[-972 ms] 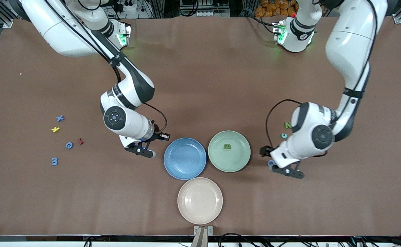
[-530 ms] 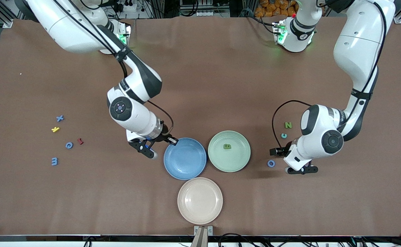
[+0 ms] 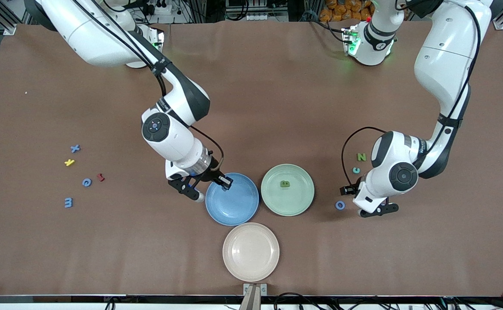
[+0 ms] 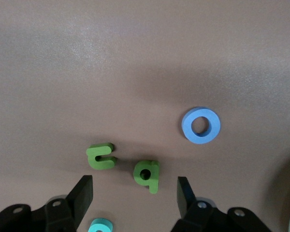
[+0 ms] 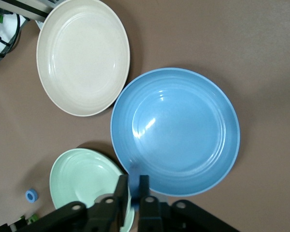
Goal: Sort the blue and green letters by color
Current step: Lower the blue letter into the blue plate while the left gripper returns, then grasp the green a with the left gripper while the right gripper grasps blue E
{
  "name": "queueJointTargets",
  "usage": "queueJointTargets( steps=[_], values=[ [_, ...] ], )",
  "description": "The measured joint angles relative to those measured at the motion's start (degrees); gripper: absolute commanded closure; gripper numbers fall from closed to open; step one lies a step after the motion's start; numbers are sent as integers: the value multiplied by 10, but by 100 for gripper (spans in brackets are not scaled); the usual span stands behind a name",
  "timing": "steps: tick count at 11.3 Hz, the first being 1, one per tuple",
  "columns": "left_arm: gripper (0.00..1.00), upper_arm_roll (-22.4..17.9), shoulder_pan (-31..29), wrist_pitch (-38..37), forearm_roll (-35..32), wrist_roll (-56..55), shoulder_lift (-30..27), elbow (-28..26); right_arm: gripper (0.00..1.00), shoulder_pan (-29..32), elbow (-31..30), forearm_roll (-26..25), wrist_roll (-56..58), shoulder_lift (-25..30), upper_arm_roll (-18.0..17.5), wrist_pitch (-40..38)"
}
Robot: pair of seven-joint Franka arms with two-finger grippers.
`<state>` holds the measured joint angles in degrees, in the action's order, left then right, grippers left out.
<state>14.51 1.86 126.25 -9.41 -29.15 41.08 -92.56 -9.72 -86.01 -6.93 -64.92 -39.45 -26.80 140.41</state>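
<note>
Field notes from my remote station.

My right hand (image 5: 131,195) is over the rim of the blue plate (image 3: 232,202), on the edge toward the right arm's end of the tabletop (image 3: 251,107). Its fingers are pinched nearly together on a small blue letter (image 5: 134,170), which shows between the tips in the right wrist view.

My left hand (image 4: 135,193) hangs low over the tabletop toward the left arm's end, fingers spread fairly wide and holding nothing. Under it, in the left wrist view, lie two green letters: one like a "q" (image 4: 147,175) between the fingers, and a second green letter (image 4: 102,155) just beside it. A blue "O" ring (image 3: 340,205) lies near them, between the hand and the green plate (image 3: 296,202). A teal letter (image 3: 356,170) and a green-and-yellow "N" (image 3: 361,157) sit farther from the front camera.

The green plate holds one green letter (image 3: 285,184). The cream plate (image 3: 251,252) sits nearest the front camera, close to both other plates.

Toward the right arm's end lies a loose cluster: a blue "x" (image 3: 75,148), a yellow letter (image 3: 69,162), a blue round letter (image 3: 87,182), a red letter (image 3: 100,177) and a blue "m" (image 3: 68,202).
</note>
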Motion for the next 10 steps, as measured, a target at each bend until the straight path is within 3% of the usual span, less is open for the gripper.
queueJointTargets(
  steps=[6, 10],
  values=[
    [34, 0, 11, 0, 0, -18, 15, 0, 0, 10, -1, -3, 6, -12, 14, -7],
    [58, 0, 13, 1, 0, -19, 23, 0, 0, 89, 1, -8, 245, -11, 16, -135]
  ],
)
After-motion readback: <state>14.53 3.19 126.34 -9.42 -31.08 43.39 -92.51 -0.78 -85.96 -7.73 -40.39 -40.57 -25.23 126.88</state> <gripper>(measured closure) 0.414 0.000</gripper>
